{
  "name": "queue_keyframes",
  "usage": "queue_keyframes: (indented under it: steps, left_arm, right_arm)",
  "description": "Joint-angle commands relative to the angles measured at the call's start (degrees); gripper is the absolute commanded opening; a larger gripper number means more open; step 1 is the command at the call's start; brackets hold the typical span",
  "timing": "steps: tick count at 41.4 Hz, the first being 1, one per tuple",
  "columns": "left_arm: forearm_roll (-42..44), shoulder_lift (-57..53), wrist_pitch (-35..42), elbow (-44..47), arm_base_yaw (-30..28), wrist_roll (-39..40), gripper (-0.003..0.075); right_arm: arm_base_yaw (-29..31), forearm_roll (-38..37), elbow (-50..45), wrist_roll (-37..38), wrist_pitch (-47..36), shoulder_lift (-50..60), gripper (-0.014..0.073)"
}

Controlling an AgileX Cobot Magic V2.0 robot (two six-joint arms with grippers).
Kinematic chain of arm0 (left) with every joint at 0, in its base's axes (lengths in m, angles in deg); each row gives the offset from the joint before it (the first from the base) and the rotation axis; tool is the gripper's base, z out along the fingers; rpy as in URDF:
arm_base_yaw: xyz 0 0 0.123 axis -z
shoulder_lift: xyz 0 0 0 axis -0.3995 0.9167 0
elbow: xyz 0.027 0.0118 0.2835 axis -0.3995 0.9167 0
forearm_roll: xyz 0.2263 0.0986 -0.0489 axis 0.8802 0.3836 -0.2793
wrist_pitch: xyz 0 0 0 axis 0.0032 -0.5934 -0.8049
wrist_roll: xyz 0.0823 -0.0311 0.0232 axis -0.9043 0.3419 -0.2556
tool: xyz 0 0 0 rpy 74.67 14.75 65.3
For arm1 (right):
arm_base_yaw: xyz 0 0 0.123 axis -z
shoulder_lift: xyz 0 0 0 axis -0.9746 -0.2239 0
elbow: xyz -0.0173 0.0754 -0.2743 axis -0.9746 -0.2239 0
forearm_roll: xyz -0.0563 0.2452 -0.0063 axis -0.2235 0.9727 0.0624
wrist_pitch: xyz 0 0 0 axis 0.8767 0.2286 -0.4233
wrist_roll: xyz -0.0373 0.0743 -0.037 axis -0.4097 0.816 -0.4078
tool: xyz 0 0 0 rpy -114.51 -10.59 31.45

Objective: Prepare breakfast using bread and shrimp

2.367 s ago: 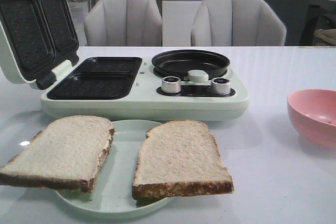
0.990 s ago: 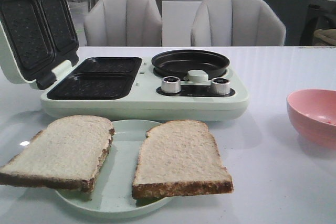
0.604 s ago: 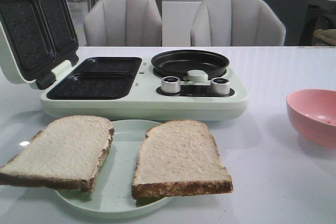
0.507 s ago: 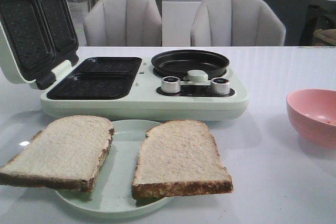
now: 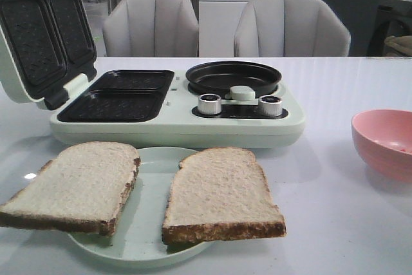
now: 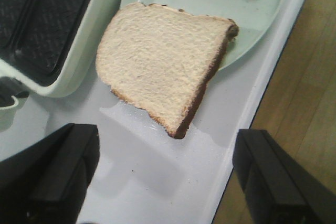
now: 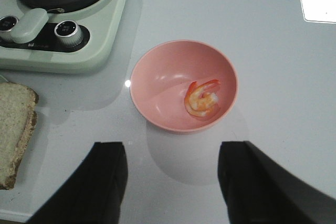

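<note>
Sitting near the table's right edge, pink bowl (image 5: pixel 386 141) has not shifted.

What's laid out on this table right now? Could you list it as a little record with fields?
bread: two slices, left slice and right slice, both overhanging a pale green plate
shrimp: inside the pink bowl
cooker: lid open, grill plates and round pan bare
left gripper: open, above the left slice
right gripper: open, above the bowl
</note>
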Motion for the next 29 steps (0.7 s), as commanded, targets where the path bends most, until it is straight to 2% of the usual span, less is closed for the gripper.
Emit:
queue_keyframes:
  steps: [1,8,19,24,29]
  left_arm:
    - [12.16,4.22,1.96,-0.99,5.06,11.36,0.056]
    - [28.66,13.49,-2.51,-0.85,10.76,30.85,0.056]
    - [41.91,27.35,-3.65,-0.96,11.23,42.57,0.056]
    - [51.16,32.13,-7.33,-0.96,11.23,53.35,0.056]
    - [57.15,35.16,-9.91,-0.96,11.23,58.21,0.056]
  right_arm:
    - [0.18,0.23,1.4,-0.26,-3.97,-0.42,0.05]
    - [0.18,0.23,1.4,-0.26,-3.97,-0.42,0.05]
    - [0.18,0.23,1.4,-0.26,-3.97,-0.42,0.05]
    - [0.18,0.23,1.4,-0.26,-3.97,-0.42,0.05]
    - [0.18,0.23,1.4,-0.26,-3.97,-0.42,0.05]
